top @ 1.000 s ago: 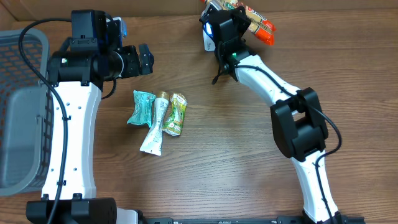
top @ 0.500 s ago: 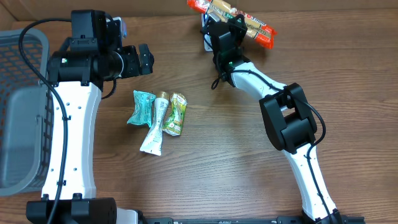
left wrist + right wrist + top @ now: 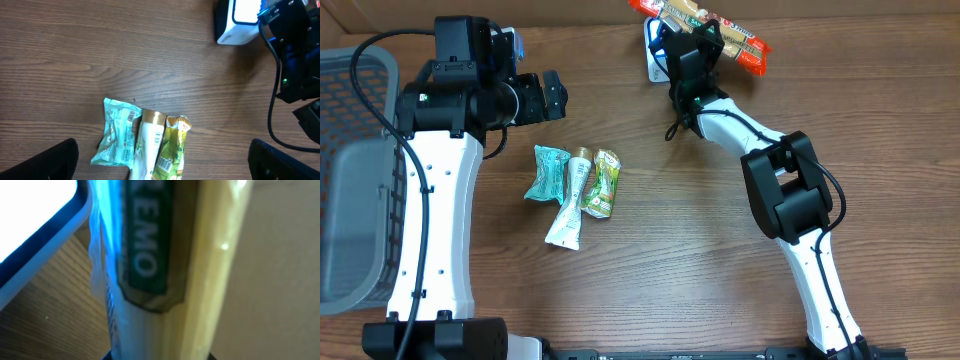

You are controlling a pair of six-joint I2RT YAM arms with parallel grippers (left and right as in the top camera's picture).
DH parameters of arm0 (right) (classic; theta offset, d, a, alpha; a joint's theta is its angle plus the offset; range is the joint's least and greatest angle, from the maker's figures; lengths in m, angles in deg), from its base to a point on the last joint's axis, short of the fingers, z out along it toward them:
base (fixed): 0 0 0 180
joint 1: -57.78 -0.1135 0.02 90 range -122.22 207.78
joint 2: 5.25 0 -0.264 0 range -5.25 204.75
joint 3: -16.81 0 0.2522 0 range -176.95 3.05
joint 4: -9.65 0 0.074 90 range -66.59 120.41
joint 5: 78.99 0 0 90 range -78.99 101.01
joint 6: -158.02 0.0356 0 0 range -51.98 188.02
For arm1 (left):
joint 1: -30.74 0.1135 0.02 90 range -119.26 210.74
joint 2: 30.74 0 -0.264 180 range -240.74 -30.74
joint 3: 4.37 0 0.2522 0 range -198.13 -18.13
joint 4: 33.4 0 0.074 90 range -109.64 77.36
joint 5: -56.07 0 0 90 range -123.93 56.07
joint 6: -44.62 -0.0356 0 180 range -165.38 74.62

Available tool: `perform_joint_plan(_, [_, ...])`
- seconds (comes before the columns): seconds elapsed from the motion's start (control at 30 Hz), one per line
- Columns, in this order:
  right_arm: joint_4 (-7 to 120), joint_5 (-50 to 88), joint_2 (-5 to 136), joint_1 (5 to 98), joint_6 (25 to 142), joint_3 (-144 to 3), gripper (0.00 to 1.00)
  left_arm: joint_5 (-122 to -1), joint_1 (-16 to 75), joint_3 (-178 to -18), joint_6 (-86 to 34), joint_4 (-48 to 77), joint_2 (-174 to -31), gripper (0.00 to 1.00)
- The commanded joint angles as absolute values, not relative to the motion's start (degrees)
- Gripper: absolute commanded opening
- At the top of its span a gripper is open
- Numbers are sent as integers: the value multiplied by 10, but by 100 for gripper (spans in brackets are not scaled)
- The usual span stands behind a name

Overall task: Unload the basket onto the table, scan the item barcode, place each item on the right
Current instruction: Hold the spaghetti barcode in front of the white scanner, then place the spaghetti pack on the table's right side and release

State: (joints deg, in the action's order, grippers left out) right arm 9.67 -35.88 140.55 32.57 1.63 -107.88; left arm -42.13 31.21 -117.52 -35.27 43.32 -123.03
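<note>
A long pack of spaghetti with red-orange ends hangs at the far edge of the table, and my right gripper (image 3: pixel 692 38) is shut on its middle. It is just above and beside the white barcode scanner (image 3: pixel 653 64). In the right wrist view the wrapper (image 3: pixel 160 255) fills the frame, lit blue on its left side, with the scanner's white face (image 3: pixel 30 215) close by at the upper left. My left gripper (image 3: pixel 555 95) is open and holds nothing, hovering behind the loose packets.
A teal packet (image 3: pixel 117 132), a white tube (image 3: pixel 148 145) and a green packet (image 3: pixel 172 147) lie side by side mid-table under the left wrist. A grey mesh basket (image 3: pixel 355 80) stands at the left edge. The scanner (image 3: pixel 239 22) shows at the left wrist view's top right.
The right gripper lowered the pack of spaghetti a little over the scanner and turned it slightly. The left arm and the packets have not moved.
</note>
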Motion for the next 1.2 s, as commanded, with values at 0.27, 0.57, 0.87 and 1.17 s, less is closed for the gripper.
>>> perform_joint_plan(0.27, [43,-422,1321,328,5,-1102,4,-427,311,-1180,-366,431,-1229,100])
perform_joint_plan(0.57, [483,-334,1113,338,362,-1102,4,-427,311,-1180,-366,431,-1229,100])
perform_joint_plan(0.87, [873,43,1029,550,1065,-1089,4,-427,311,-1180,-366,431,-1229,99])
perform_joint_plan(1.17, [951,62,1045,701,1504,-930,4,-427,311,-1180,-366,431,-1229,99])
